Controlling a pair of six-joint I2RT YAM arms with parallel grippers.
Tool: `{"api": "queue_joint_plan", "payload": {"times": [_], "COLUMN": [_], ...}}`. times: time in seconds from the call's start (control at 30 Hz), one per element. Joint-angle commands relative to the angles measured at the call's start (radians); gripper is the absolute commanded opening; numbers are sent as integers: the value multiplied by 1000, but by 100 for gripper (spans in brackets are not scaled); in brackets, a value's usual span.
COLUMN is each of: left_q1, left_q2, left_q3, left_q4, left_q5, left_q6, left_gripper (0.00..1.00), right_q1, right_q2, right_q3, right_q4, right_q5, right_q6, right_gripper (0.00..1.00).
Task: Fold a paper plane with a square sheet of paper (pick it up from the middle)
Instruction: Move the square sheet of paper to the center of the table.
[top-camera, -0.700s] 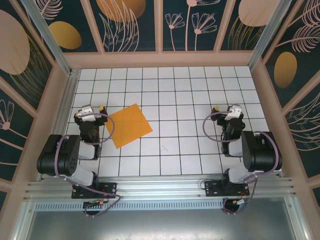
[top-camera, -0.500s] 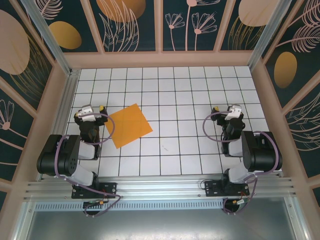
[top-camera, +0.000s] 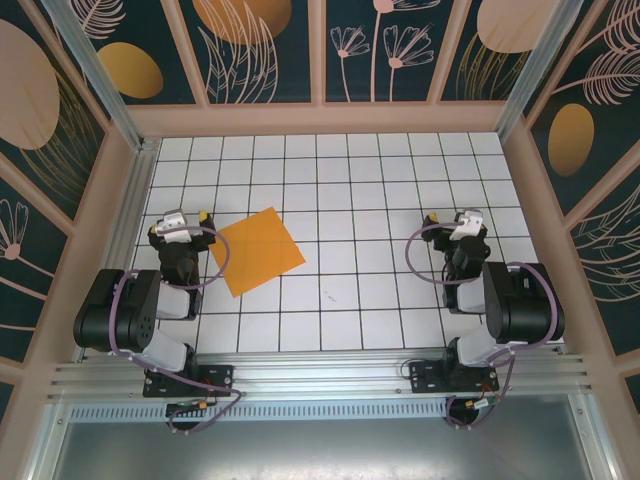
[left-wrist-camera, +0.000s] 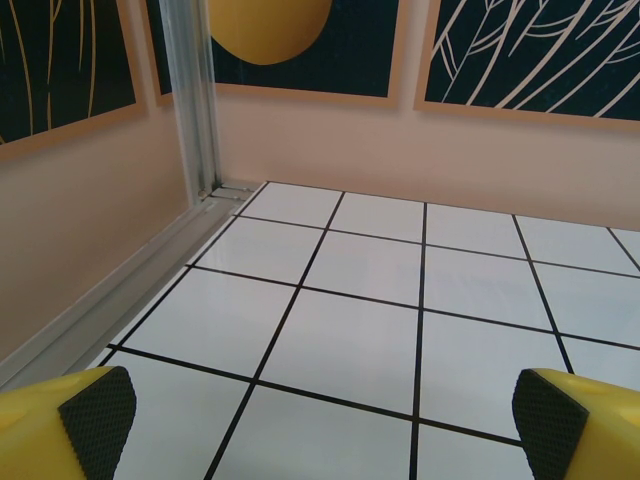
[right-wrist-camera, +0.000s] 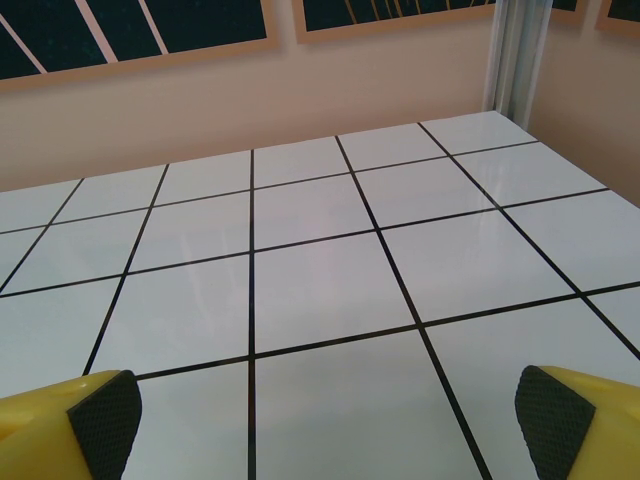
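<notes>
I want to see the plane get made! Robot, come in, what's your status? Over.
Left gripper open, right gripper open, both empty. Square sheet of paper flat, unfolded, just right of left gripper. Nothing on the sheet. Over.

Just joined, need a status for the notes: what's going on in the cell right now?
Nothing is being handled yet. The square sheet of paper lies flat and unfolded on the white grid table, turned at an angle, just beside the left gripper on its inner side. The right gripper sits across the table, well away from the sheet. Both grippers are open and empty, with bare tiles ahead of their fingers. No fold has been made.
</notes>
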Motion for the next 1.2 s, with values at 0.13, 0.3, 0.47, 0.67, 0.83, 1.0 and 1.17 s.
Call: {"api": "queue_joint_plan", "payload": {"times": [0.13,0.3,0.47,0.67,0.83,1.0,1.17], "left_q1": [7,7,7,7,7,7,7], "left_q2": [3,2,-45,-332,-448,-440,-404], "left_q3": [-3,-55,-114,-12,148,331,420], "left_q4": [42,140,215,-239,-654,-1072,-1282], "left_q5": [14,-28,-45,-247,-201,59,186], "left_q6": [-6,-23,-25,-122,-305,-511,-600], "left_gripper": [98,99,98,99,99,98,99], "right_q1": [-6,-6,35,113,231,406,616], "right_q2": [3,2,-97,-170,-62,131,346], "right_q3": [12,10,119,394,644,912,1144], "right_q4": [11,14,-240,-764,-1088,-1335,-1468], "right_q5": [-26,-25,48,151,160,-30,-95], "right_q6": [14,14,-14,130,330,434,450], "right_gripper": [99,99,99,99,99,99,99]}}
